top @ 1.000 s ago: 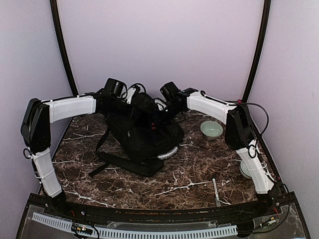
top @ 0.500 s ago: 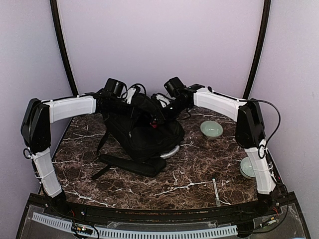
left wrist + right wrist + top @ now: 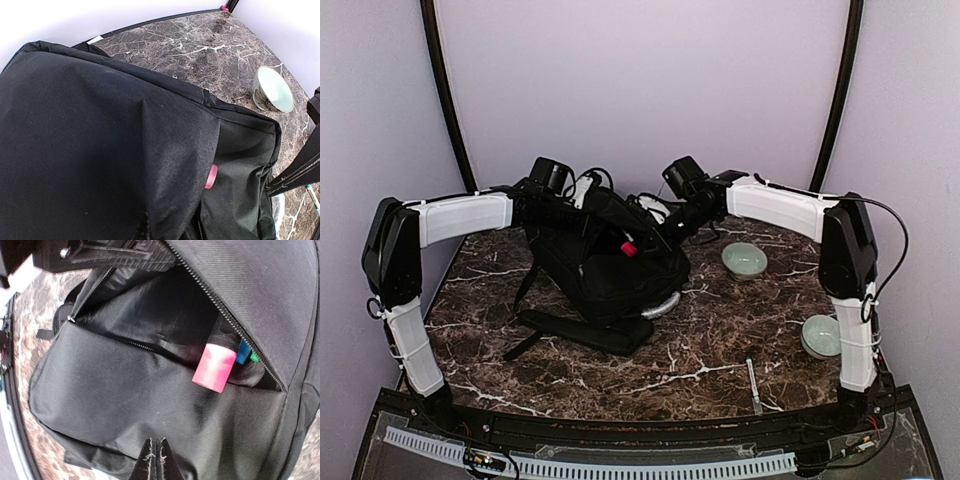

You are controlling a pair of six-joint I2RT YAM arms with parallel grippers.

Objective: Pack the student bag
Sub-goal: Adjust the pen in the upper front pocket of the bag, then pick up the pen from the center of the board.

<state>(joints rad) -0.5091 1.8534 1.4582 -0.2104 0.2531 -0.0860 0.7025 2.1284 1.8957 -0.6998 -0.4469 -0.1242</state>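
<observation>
**Student bag at mid-table, front pocket held open; right fingers closed and empty.**

Nearest the arm bases, a slim pale stick [image 3: 753, 385] is noted lying on the dark marbled table [image 3: 710, 345], with a pale green ceramic bowl [image 3: 820, 336] to its right. At mid-table lies the large black fabric student bag [image 3: 605, 270], its front pocket gaping. A pink cylindrical marker [image 3: 214, 367] is lodged at the pocket mouth, with blue and green tips beside it. The right gripper [image 3: 155, 459] is poised just off the pocket front, fingers pressed together on nothing. A second green bowl [image 3: 745, 260] stands right of the bag. Farthest back, the left gripper [image 3: 590, 203] is judged clamped on the bag's upper flap. It is advised that the flap be held raised and the marker be nudged deeper, clear of the zip teeth.
</observation>
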